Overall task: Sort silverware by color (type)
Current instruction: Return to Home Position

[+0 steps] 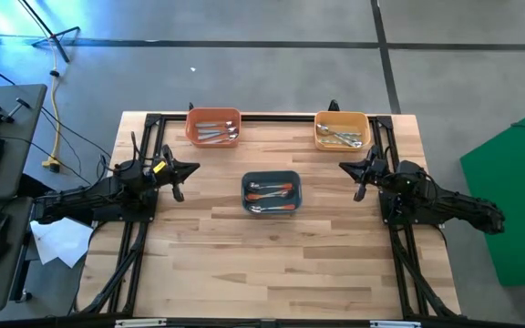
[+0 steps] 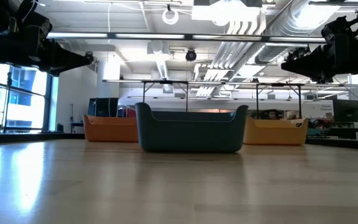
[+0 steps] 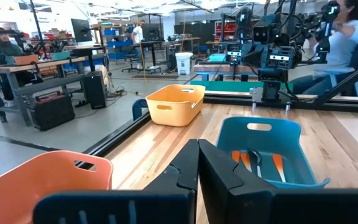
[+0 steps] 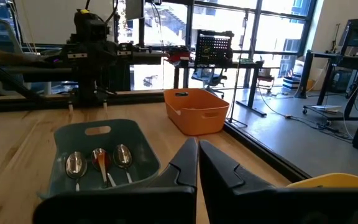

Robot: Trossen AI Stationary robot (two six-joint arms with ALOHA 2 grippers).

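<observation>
The silverware lies in three bins. The orange bin at the far left holds several silver-looking spoons. The yellow bin at the far right holds several spoons. The dark blue bin in the middle holds orange-handled spoons, which also show in the right wrist view. My left gripper hovers shut and empty left of the blue bin. My right gripper hovers shut and empty right of it.
A black frame runs along the table's far edge and sides. Bare wood lies between the blue bin and the near edge. People sit at desks in the room beyond the table.
</observation>
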